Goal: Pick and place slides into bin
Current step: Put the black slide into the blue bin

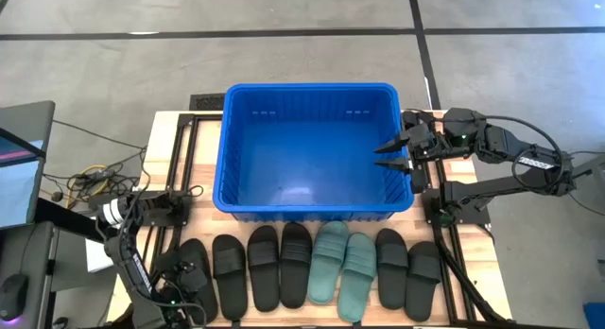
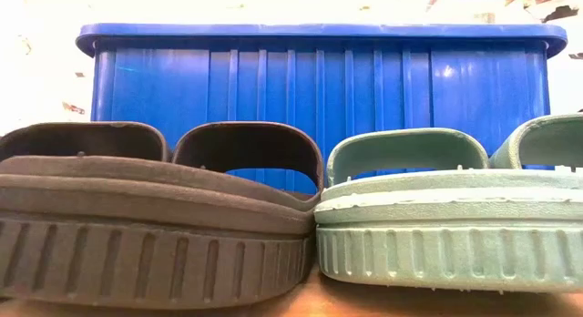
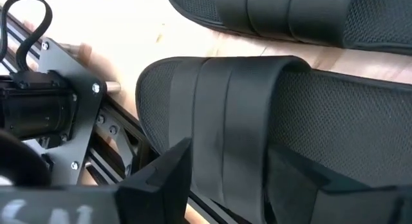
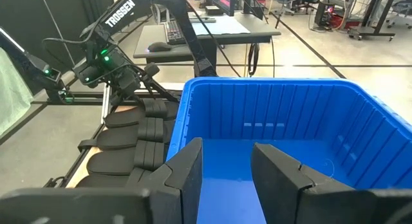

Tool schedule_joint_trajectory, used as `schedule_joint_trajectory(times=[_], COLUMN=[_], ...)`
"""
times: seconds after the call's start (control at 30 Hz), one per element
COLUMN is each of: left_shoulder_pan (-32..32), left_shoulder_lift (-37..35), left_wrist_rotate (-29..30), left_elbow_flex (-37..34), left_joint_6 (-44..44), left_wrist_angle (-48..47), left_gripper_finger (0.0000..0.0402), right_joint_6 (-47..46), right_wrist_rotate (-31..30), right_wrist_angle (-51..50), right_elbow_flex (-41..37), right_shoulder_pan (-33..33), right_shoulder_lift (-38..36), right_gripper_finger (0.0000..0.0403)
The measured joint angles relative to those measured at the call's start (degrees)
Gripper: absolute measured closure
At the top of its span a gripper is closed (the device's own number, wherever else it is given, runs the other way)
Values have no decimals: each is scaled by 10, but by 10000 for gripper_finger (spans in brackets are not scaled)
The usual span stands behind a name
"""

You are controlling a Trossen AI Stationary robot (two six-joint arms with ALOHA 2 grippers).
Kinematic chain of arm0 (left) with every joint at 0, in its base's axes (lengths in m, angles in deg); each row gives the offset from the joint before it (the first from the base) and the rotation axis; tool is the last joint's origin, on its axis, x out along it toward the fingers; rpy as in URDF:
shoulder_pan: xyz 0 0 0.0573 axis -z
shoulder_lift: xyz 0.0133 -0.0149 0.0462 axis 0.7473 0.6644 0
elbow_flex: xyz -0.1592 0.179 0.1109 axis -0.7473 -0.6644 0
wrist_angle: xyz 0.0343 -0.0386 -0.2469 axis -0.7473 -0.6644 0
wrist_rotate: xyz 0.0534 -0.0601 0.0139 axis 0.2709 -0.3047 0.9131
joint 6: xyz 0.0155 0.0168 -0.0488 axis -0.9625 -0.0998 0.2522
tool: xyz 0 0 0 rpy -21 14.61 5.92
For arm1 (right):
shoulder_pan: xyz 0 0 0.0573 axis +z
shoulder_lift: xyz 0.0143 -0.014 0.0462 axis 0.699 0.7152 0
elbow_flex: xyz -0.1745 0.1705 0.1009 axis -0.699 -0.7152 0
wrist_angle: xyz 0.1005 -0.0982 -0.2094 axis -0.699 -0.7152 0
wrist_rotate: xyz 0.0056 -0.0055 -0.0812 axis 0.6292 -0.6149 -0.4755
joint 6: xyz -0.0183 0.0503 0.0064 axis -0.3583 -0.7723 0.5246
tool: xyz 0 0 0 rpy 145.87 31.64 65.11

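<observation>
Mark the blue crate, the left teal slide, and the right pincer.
large blue ribbed plastic crate (image 1: 230, 140): high view, left rim.
left pale teal rubber slide (image 1: 327, 253): high view, strap.
right pincer (image 1: 388, 157): high view, midway between fingertips, over the crate's right side.

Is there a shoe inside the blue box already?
No, the blue box shows only its bare floor from above, and all eight slides lie in a row on the table beside it.
</observation>
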Motion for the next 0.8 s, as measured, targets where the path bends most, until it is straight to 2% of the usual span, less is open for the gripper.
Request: schedule_joint_trajectory(times=[0.27, 0.8], left_shoulder_pan=[9, -4], left_shoulder_lift=[0, 0], left_wrist_rotate=[14, 6], left_elbow_flex=[0, -30], left_joint_6=[27, 22], left_wrist_angle=[0, 1], left_gripper_finger=[255, 256], right_joint_6=[0, -10], right_wrist_rotate=[0, 0], right_wrist_angle=[5, 4], right_elbow_flex=[0, 0], right_shoulder_pan=[0, 0], right_shoulder_lift=[0, 0], right_gripper_finger=[283, 283])
